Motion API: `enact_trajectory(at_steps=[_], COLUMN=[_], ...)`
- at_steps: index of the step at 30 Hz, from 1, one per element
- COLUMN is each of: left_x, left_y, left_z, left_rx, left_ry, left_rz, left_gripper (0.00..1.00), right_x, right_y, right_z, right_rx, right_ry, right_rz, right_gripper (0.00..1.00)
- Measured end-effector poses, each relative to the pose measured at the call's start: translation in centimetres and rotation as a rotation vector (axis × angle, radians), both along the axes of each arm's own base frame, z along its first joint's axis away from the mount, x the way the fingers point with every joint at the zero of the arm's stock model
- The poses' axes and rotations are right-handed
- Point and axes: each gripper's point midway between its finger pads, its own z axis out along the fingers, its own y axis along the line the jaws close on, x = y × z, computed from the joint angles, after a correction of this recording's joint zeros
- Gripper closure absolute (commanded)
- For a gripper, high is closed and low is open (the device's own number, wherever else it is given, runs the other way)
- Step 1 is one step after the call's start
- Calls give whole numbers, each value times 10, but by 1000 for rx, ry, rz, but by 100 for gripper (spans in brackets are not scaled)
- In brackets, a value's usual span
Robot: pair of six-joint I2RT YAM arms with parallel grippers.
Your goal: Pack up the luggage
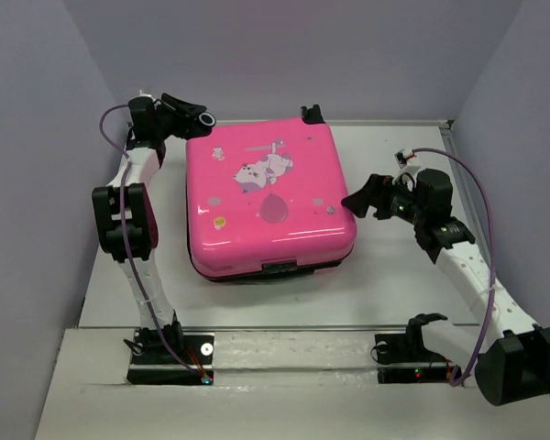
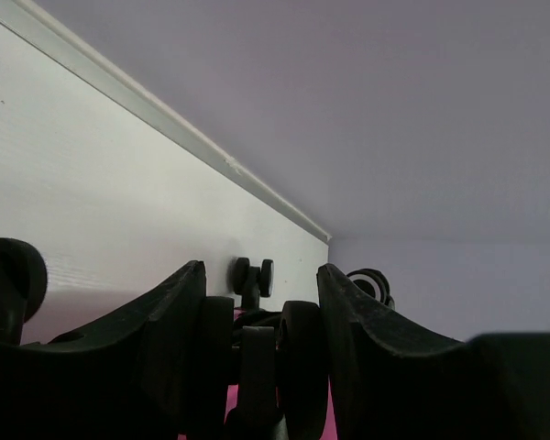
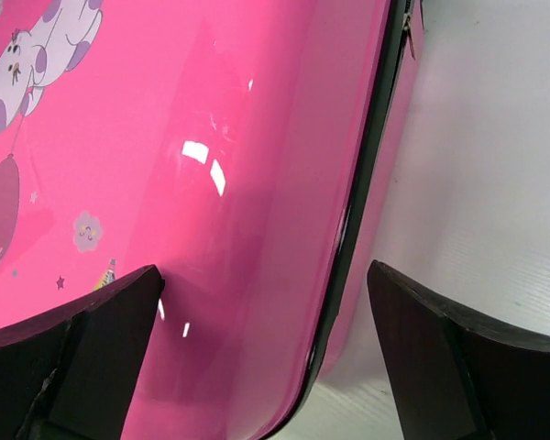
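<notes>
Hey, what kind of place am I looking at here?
Probably a robot test cell in a lab, not a home: plain lavender walls box in a white table, a left arm and right arm are bolted at its near edge, and the prop on it is a pink suitcase.

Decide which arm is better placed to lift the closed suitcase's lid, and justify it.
Probably right: the right gripper, open, straddles the luggage's right edge, while the left gripper is closed around a caster wheel at the far corner.
</notes>
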Motion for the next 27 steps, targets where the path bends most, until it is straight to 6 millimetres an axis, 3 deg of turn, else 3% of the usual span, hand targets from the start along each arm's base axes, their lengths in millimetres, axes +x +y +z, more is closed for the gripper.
enact_trajectory(at_steps=[7, 14, 19, 23, 27], left_x=[-14, -16, -12, -17, -27], left_y=[-9, -16, -26, -13, -5], left_z=[32, 44, 38, 16, 6], left_rx=[-1, 43, 146, 266, 312], left_ry=[-28, 5, -3, -1, -6], left_rz=[-21, -23, 31, 104, 132], left_gripper=[94, 94, 94, 94, 94], right_x=[0, 11, 32, 43, 56], right_y=[6, 14, 21, 27, 29], right_z=[-1, -1, -1, -2, -6], right_rx=[21, 19, 10, -7, -23], right_ry=[16, 37, 62, 83, 93], right_rz=[29, 41, 19, 15, -2], right_gripper=[0, 0, 0, 0, 0])
